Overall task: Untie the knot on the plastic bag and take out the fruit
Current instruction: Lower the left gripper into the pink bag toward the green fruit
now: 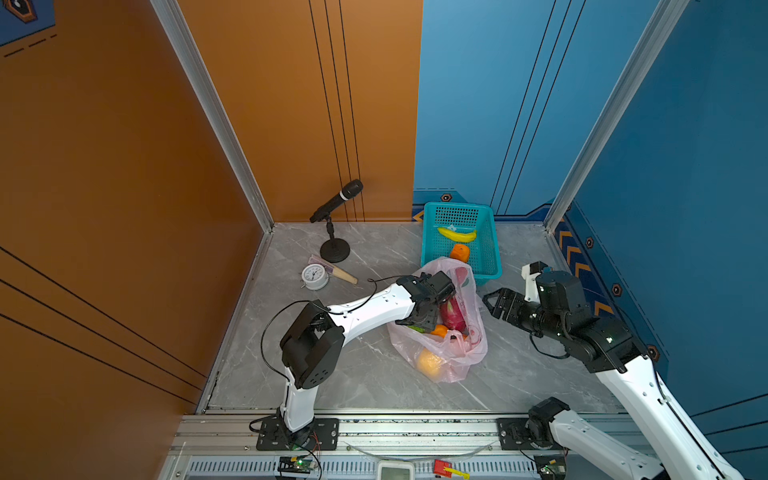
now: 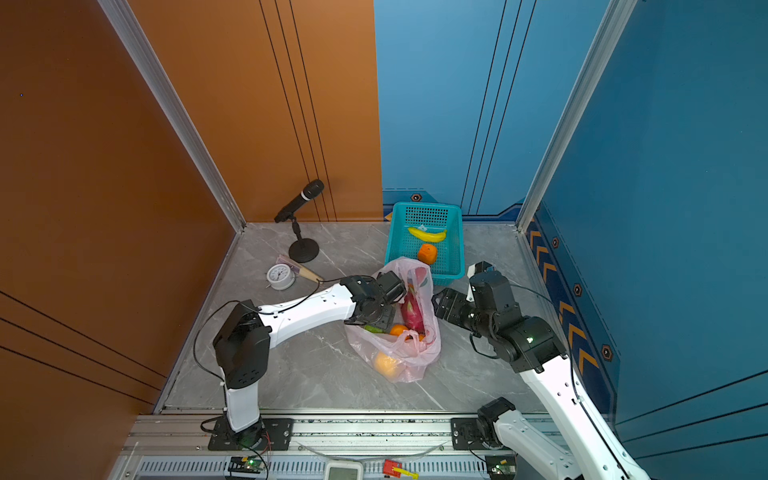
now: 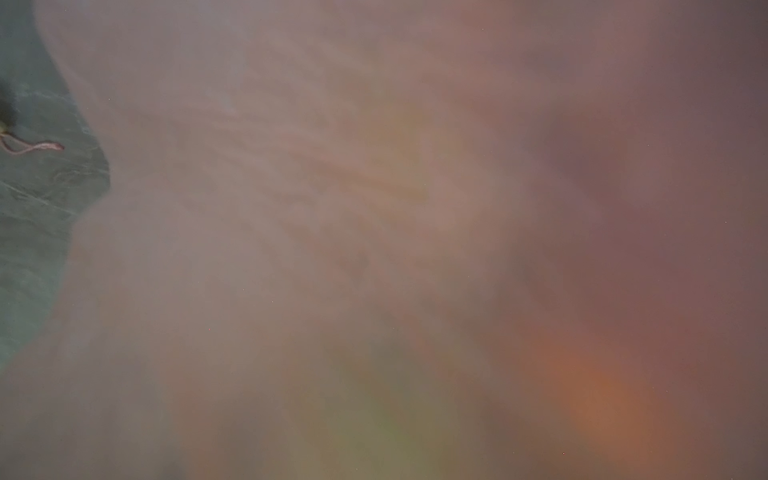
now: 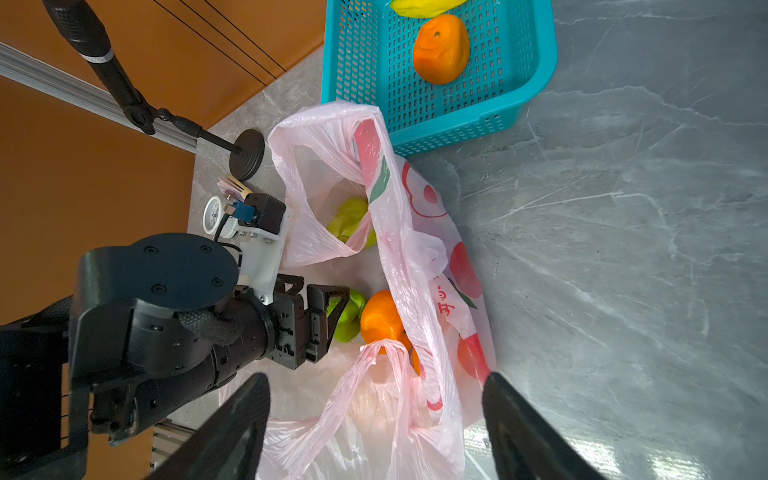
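Note:
The pale-pink plastic bag lies open on the grey table; no knot is in view, and a loose handle loop stands up. Fruit shows inside: a magenta dragon fruit, an orange tangerine, green ones and a yellow round one. My left gripper reaches into the bag mouth, jaws apart, beside a green fruit. Pink plastic blurs the left wrist view. My right gripper stands open at the bag's right side, holding nothing.
A teal basket behind the bag holds a yellow banana and an orange tangerine. A microphone on a stand, an alarm clock and a folded fan stand at the back left. Walls enclose the table.

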